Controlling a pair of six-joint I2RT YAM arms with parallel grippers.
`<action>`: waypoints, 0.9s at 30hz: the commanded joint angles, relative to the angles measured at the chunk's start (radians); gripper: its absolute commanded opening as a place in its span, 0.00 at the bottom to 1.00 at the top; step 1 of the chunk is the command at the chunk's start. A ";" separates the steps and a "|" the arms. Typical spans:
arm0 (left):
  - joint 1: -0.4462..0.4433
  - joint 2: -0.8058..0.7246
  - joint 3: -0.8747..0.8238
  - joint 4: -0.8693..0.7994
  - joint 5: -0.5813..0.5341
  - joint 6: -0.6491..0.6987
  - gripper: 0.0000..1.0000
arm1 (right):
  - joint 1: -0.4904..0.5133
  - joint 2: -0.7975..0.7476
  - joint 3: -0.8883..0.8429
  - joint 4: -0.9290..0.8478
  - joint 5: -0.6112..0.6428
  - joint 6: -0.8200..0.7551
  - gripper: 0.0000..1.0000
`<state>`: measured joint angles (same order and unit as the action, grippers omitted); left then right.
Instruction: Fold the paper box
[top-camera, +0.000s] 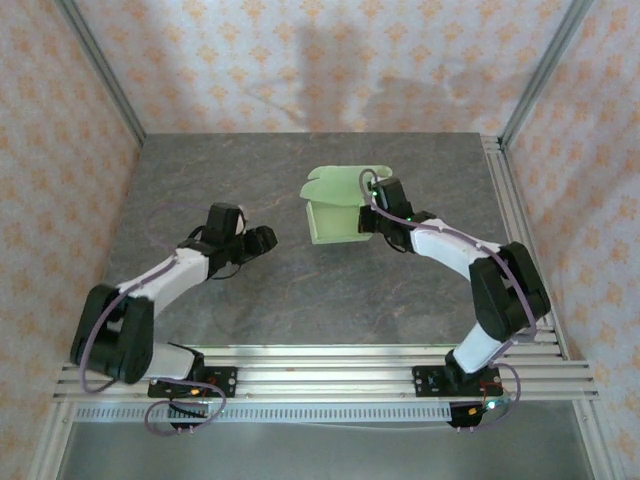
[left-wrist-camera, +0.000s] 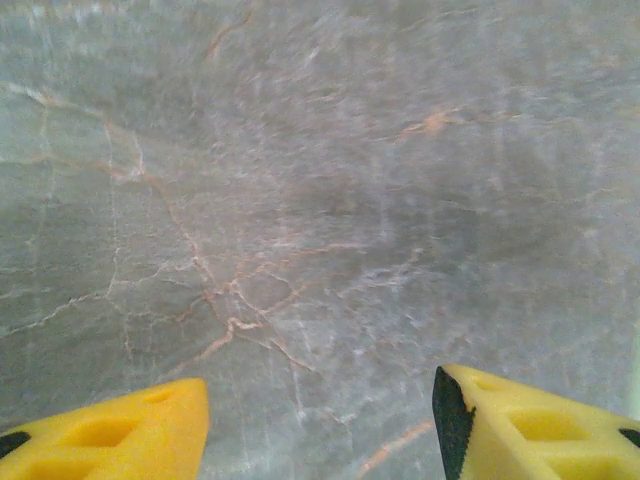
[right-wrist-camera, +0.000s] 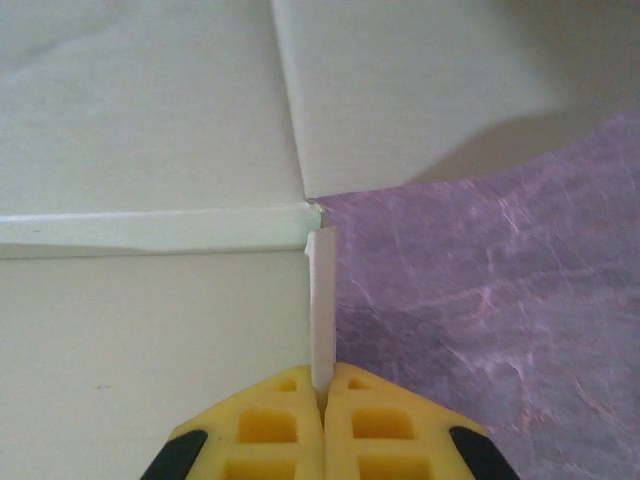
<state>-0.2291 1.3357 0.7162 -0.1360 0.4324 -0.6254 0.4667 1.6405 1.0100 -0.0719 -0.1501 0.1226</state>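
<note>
The pale green paper box (top-camera: 335, 205) stands partly folded on the table's middle, its walls raised and a rounded flap at the back. My right gripper (top-camera: 378, 215) is at the box's right side, shut on the upright right wall. In the right wrist view that wall's thin edge (right-wrist-camera: 321, 300) runs straight into my closed yellow fingers (right-wrist-camera: 270, 430), with the box floor (right-wrist-camera: 150, 340) to the left. My left gripper (top-camera: 262, 240) hovers over bare table to the left of the box, open with nothing between its yellow fingertips (left-wrist-camera: 520, 425).
The grey marbled tabletop (top-camera: 230, 180) stretches around the box. Aluminium rails (top-camera: 320, 365) run along the near edge and a rail (top-camera: 505, 190) down the right side. Patterned walls enclose the back and sides.
</note>
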 joint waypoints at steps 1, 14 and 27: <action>-0.004 -0.093 0.025 -0.122 -0.062 0.076 0.62 | 0.014 0.024 -0.020 -0.035 0.124 0.024 0.00; -0.003 -0.207 0.040 -0.171 -0.082 0.117 0.62 | 0.122 0.191 0.012 -0.150 0.395 0.051 0.00; -0.004 -0.166 0.037 -0.103 -0.034 0.097 0.63 | 0.132 0.131 0.045 -0.154 0.390 0.055 0.13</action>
<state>-0.2291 1.1557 0.7265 -0.2710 0.3882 -0.5400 0.5995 1.8225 1.0660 -0.1761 0.2554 0.1665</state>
